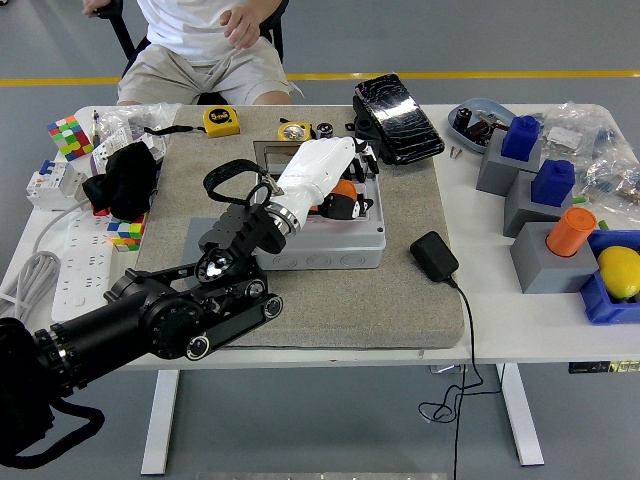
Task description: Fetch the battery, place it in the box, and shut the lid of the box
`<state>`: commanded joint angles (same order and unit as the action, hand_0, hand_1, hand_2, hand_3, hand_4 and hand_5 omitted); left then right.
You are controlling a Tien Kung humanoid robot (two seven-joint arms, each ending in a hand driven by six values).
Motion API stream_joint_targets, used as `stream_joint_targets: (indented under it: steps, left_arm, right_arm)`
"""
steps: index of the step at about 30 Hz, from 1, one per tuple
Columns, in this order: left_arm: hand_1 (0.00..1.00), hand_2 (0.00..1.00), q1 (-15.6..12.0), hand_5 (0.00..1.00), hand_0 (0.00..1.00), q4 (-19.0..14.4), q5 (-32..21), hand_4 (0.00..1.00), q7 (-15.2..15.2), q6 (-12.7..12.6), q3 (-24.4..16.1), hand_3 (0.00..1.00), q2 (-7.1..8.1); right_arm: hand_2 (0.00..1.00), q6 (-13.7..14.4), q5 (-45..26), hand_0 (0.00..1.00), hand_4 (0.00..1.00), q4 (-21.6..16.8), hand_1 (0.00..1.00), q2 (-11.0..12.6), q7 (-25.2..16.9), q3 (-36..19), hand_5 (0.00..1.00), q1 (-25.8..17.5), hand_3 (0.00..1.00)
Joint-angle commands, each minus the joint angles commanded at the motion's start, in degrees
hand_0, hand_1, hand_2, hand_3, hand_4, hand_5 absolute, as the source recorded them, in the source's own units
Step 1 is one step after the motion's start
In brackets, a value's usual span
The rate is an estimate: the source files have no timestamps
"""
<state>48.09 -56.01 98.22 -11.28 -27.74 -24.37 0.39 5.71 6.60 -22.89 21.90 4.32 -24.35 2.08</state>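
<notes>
left hand (335,180) is over the open grey box (320,240), which sits on the grey mat (400,290) mid-tabletop, toward the far edge. white shell of the hand covers most of the box opening; the dark fingers (350,208) are curled down inside it, around or against something orange (345,190) that is probably the battery. can't confirm an actual grip from this view, the palm hides the contact, so whether it's closed on it or just touching: cannot tell. only a small orange patch shows under the hand, at the right half of the box interior, so the battery's long axis and which way it points can't be read. the box lid looks open, standing at the far side of the box behind the hand, mostly hidden. left arm comes in from the lower left corner, black links crossing the mat's near-left corner, wrist angled up and right to the box. right arm not visible. a person sits at the far edge, one hand (240,25) raised in front of the torso, not touching anything on the tabletop. black adapter (434,255) lies on the mat just right of the box, apart from it. yellow tape measure (221,120) near the far edge, left of the box.
</notes>
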Motion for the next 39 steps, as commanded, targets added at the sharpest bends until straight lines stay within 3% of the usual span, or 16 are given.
stream_joint_targets:
  steps: [9,16,20,21,26,27,30,34,39]
  left_arm:
    - [0.461,0.482,-0.4,0.002,0.493,-1.7,-0.3,0.922,0.5,0.2,-1.2,0.597,0.47]
    - [0.482,0.490,-1.7,0.002,0.520,-7.2,0.4,0.926,3.3,-2.0,-6.0,0.596,1.51]
    - [0.482,0.490,-1.2,0.002,0.520,-6.3,-0.9,0.926,4.7,-2.5,-8.0,0.596,1.52]
    - [0.781,0.752,-1.0,0.180,0.780,-5.5,-1.4,0.940,4.3,-1.9,-8.3,0.801,1.47]
    - [0.781,0.752,-0.2,0.180,0.780,-1.0,-4.0,0.940,1.8,1.1,-8.3,0.801,1.78]
    - [0.839,0.809,-0.2,0.330,0.847,-0.5,-4.2,0.950,1.6,1.4,-8.2,0.836,1.85]
    - [0.839,0.809,-0.3,0.330,0.847,0.6,-4.8,0.950,0.6,2.4,-7.9,0.836,2.04]
    - [0.828,0.795,-0.9,0.366,0.838,-0.5,-4.9,0.952,-0.5,3.3,-7.7,0.827,2.46]
    - [0.812,0.778,-2.1,0.377,0.814,-4.9,-4.4,0.953,-3.0,4.6,-7.2,0.814,3.46]
  right_arm:
    - [0.664,0.0,0.1,0.634,0.990,-0.1,0.646,-0.1,-0.1,0.0,0.542,-0.1,0.573]
    - [0.664,-0.1,0.0,0.634,0.991,0.0,0.646,-0.1,0.0,-0.1,0.542,-0.3,0.573]
    - [0.664,-0.1,0.1,0.634,0.991,0.0,0.646,-0.1,0.0,-0.1,0.542,-0.2,0.573]
    - [0.664,-0.1,0.1,0.634,0.991,0.0,0.646,-0.1,0.0,-0.1,0.543,-0.1,0.573]
    - [0.664,-0.1,0.1,0.634,0.991,-0.1,0.646,-0.2,-0.1,-0.1,0.543,0.0,0.573]
    - [0.664,-0.1,0.1,0.634,0.991,-0.1,0.646,-0.1,0.0,-0.1,0.542,0.0,0.573]
    - [0.664,-0.1,-0.1,0.634,0.991,0.0,0.646,-0.1,0.0,0.1,0.542,-0.1,0.573]
    - [0.664,-0.2,0.0,0.633,0.991,-0.1,0.646,-0.1,0.0,-0.2,0.542,-0.3,0.574]
    - [0.664,-0.2,0.3,0.633,0.991,-0.2,0.646,-0.1,0.0,-0.9,0.543,-0.5,0.574]
